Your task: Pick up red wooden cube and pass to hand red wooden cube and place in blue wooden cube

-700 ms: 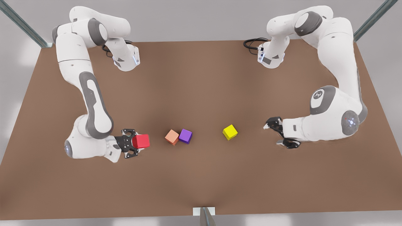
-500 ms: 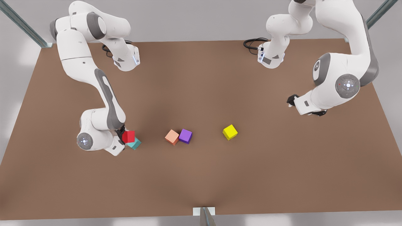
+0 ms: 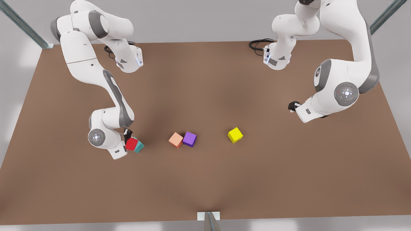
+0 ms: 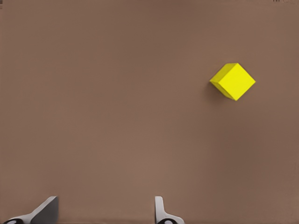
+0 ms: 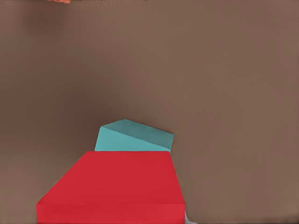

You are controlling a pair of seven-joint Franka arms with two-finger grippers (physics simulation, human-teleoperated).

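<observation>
The red wooden cube (image 3: 131, 144) is held in my right gripper (image 3: 128, 138) at the front view's left, and the gripper is shut on it. It hangs over the blue wooden cube (image 3: 140, 147), a teal block on the table, and covers most of it. The right wrist view shows the red wooden cube (image 5: 112, 186) close up, with the blue wooden cube (image 5: 134, 136) peeking out beyond it. I cannot tell whether the two touch. My left gripper (image 3: 292, 106) hovers open at the front view's right, its fingers (image 4: 46, 211) spread with nothing between them.
A salmon-orange cube (image 3: 175, 140) and a purple cube (image 3: 189, 139) sit touching near the table's middle. A yellow cube (image 3: 235, 134) lies to their right, also seen as the yellow cube (image 4: 232, 81) in the left wrist view. Both arm bases stand at the far edge.
My right gripper has carried the red cube down and closer over the teal cube. My left arm pulled up and away from the middle, then shifted slightly.
</observation>
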